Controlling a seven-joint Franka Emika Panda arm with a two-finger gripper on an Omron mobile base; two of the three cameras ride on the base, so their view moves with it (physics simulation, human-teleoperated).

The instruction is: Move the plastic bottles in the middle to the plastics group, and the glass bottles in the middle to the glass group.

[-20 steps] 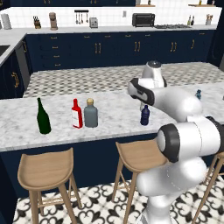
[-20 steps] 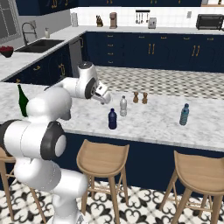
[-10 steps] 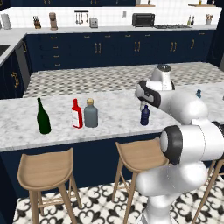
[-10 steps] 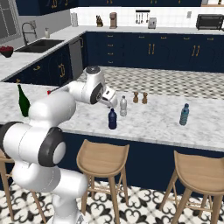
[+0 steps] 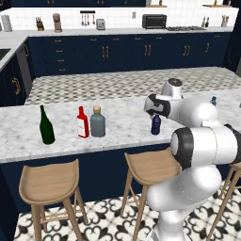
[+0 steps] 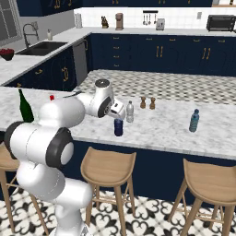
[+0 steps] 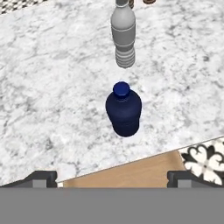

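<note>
Jaws stand apart and empty above the navy bottle [image 7: 124,109], so you should descend centred on its neck, clear of the clear bottle [image 7: 123,36] behind.

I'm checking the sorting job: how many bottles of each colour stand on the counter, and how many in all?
Dark green wine bottle: 1
Red flat bottle: 1
Grey squat bottle: 1
Navy bottle: 1
Clear-whitish bottle: 1
Grey-blue bottle: 1
Total: 6 bottles
</note>
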